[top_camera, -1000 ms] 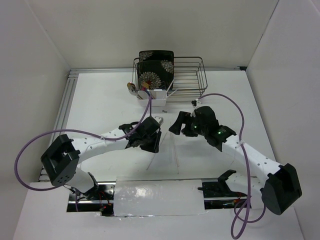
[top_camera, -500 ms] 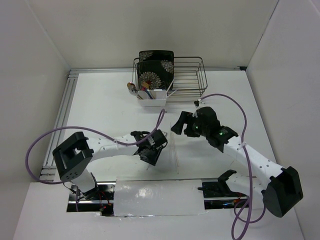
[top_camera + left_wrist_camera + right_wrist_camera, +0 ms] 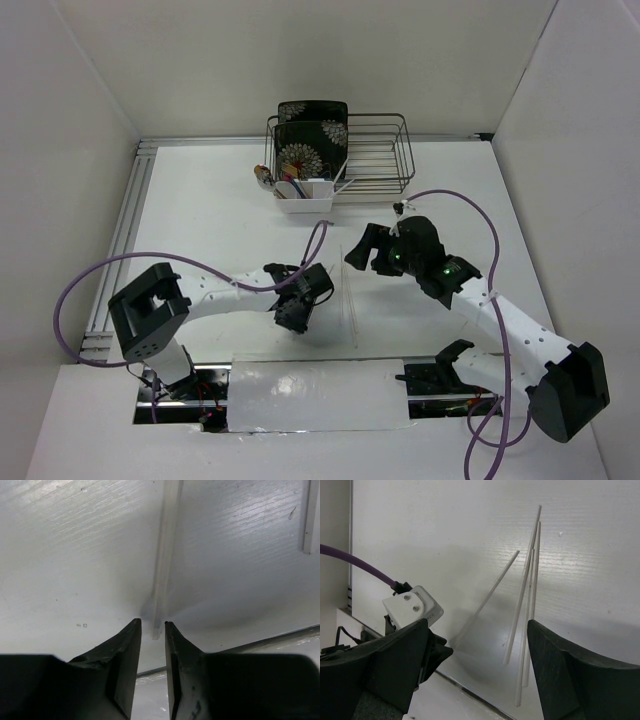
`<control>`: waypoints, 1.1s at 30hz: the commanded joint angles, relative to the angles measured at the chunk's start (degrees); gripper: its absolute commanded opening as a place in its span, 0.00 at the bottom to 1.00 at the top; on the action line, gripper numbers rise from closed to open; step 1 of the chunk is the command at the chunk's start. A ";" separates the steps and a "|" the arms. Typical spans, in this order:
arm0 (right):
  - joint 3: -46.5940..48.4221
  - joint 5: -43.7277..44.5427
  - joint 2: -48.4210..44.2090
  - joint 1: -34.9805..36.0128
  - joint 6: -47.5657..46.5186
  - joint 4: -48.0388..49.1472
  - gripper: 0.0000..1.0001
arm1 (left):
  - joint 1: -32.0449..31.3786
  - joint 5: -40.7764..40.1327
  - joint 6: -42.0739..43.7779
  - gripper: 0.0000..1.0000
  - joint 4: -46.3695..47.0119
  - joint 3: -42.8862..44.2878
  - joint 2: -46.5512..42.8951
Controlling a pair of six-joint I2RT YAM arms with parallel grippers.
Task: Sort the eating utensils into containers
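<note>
Several thin pale chopsticks (image 3: pixel 526 597) lie on the white table, faint in the top view (image 3: pixel 352 318). One separate chopstick (image 3: pixel 163 560) lies slanted to their left. My left gripper (image 3: pixel 153 622) is low over the table (image 3: pixel 293 317). It is narrowly open, with its tips either side of that chopstick's near end, not closed on it. My right gripper (image 3: pixel 476 625) is wide open and empty, hovering above the chopsticks (image 3: pixel 360 250). The white caddy (image 3: pixel 303 198) stands at the back with several utensils in it.
A dark wire dish rack (image 3: pixel 375 158) holding black floral plates (image 3: pixel 311 128) stands behind the caddy. A shiny strip (image 3: pixel 315 385) runs along the table's near edge, just below my left gripper. A purple cable (image 3: pixel 355 560) loops by the left wrist.
My left gripper has pulled back from mid-table toward the near edge and come down over the end of one chopstick. My right gripper has shifted slightly right.
</note>
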 commanded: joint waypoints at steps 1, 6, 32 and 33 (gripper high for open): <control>-0.53 0.79 -0.54 -0.31 -0.05 -0.21 0.86 | -1.18 0.23 -2.33 0.37 -1.32 -0.79 1.16; -0.53 1.31 -0.81 -0.31 -0.23 -0.73 0.87 | -1.97 0.06 -4.18 0.31 -2.91 -0.97 4.32; 2.98 -8.79 7.36 0.22 -0.14 7.87 0.84 | -2.06 2.78 -3.56 0.00 11.07 -5.98 -15.10; 2.99 -8.79 7.97 0.91 -0.14 7.88 0.84 | -2.06 2.96 -3.30 0.00 11.68 -5.89 -15.10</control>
